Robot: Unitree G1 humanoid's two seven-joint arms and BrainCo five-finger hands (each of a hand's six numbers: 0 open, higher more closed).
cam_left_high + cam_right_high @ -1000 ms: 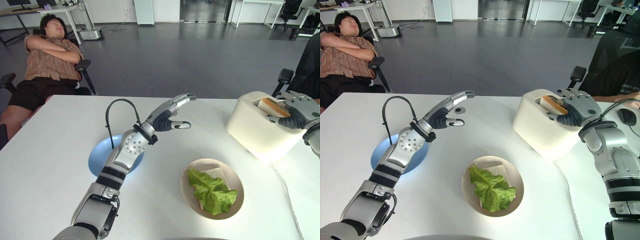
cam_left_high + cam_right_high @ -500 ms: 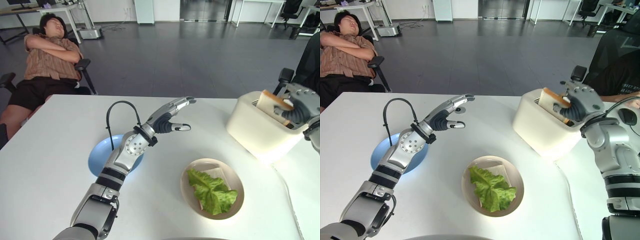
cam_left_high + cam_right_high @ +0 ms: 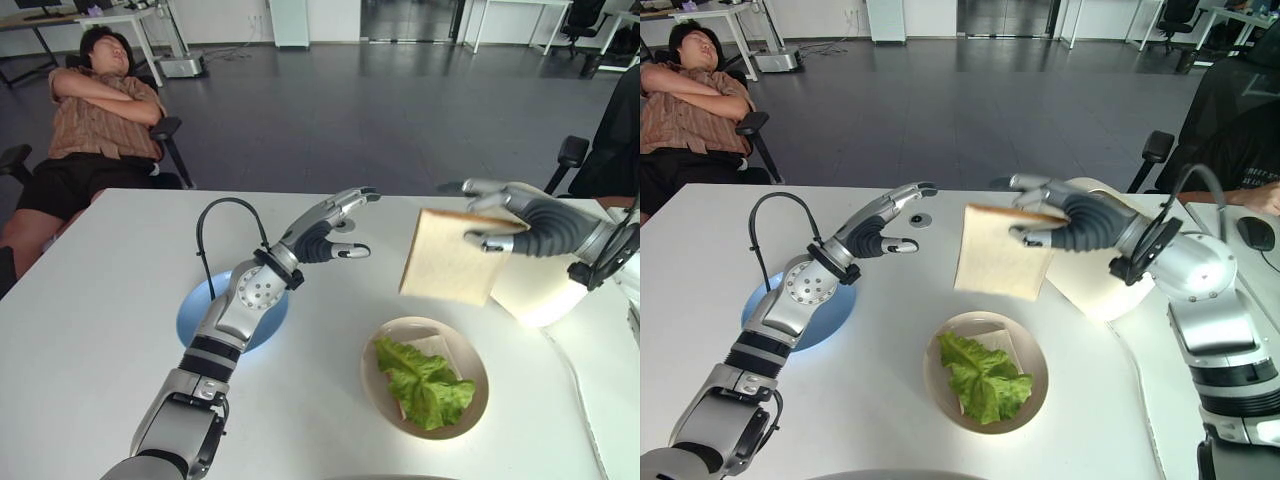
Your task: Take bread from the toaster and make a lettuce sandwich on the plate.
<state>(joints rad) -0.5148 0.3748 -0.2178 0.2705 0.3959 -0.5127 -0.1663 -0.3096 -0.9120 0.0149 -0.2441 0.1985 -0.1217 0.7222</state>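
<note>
1. Lettuce (image 3: pixel 425 385) lies on a lower slice (image 3: pixel 432 346) in the plate (image 3: pixel 462 347), nearest of all. The leaf spreads toward the near right, and the far corner of that slice shows bare.
2. Bread (image 3: pixel 450 258), the top slice, hangs in the air above the plate's far rim. It is nearly upright, and its lower edge is clear of the lettuce.
3. The right hand (image 3: pixel 540 222) pinches the bread along its upper edge only. That hold looks shallow, so a quick swing could make the slice slip or twist.
4. The step in hand appears to be carrying the bread onto the lettuce.
   - Draw the bread slowly toward the robot until it is over the lower slice.
   - Turn the wrist so it lies flat, and square it to the bare corner.
   - Lower it until it rests on the leaf, and only then let go.
   - Letting go from a height would likely land it askew or push lettuce over the rim.
5. The blue plate (image 3: pixel 195 315) sits at the left. Beyond it the left hand (image 3: pixel 325 228) hovers over the table (image 3: pixel 100 300), fingers spread and holding nothing, well apart from the sandwich. It can stay out of the way.
6. The toaster (image 3: pixel 540 295) stands farthest, behind and under the right hand. Mind the wrist near it when turning.
</note>
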